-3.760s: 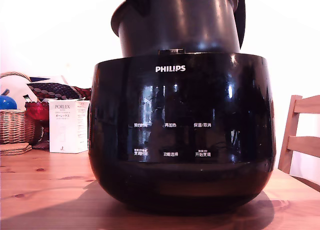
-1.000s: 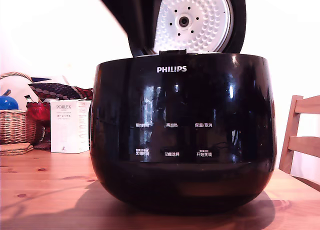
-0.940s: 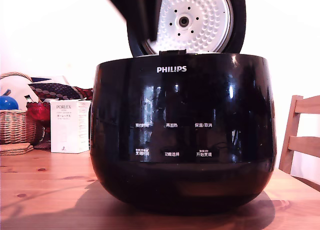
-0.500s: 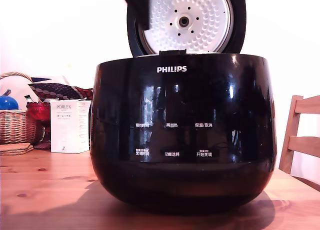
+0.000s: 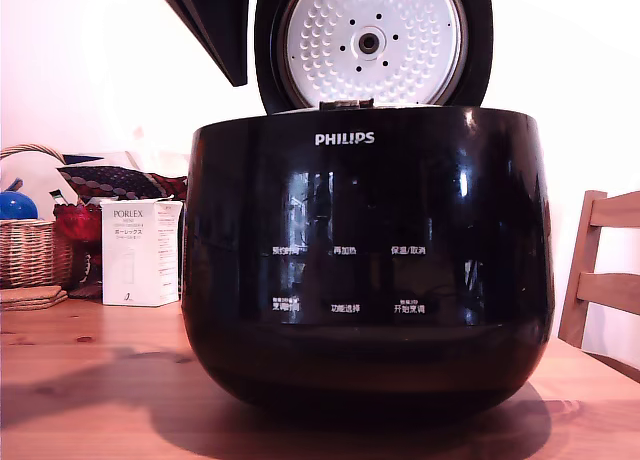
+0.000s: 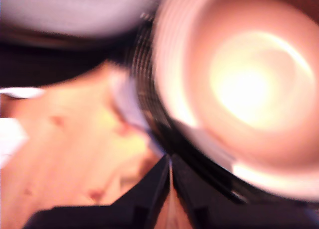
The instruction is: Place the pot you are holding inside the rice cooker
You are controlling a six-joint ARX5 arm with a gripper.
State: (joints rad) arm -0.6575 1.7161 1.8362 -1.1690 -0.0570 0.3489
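Note:
The rice cooker [image 5: 365, 270], glossy black and marked PHILIPS, fills the middle of the exterior view on the wooden table. Its lid [image 5: 370, 42] stands open and shows the dimpled silver plate. In that view the cooker's wall hides the pot. The blurred wrist view shows the pot [image 6: 249, 84] as a round, glare-washed hollow sunk inside the cooker's dark rim [image 6: 149, 104]. My gripper [image 5: 232, 65] hangs above the cooker's edge on the exterior view's left, clear of the lid. In the wrist view my gripper [image 6: 169, 162] has its tips together with nothing between them.
On the exterior view's left stand a white PORLEX box [image 5: 138, 252], a wicker basket [image 5: 35, 250] with a blue ball and a red glass object [image 5: 75, 222]. A wooden chair back [image 5: 600, 270] rises at the right. Bare wooden table [image 5: 90, 380] lies in front.
The pot, above the cooker 3.8 s ago, has dropped out of the exterior view. Over the last second my gripper has moved left, away from the lid's plate.

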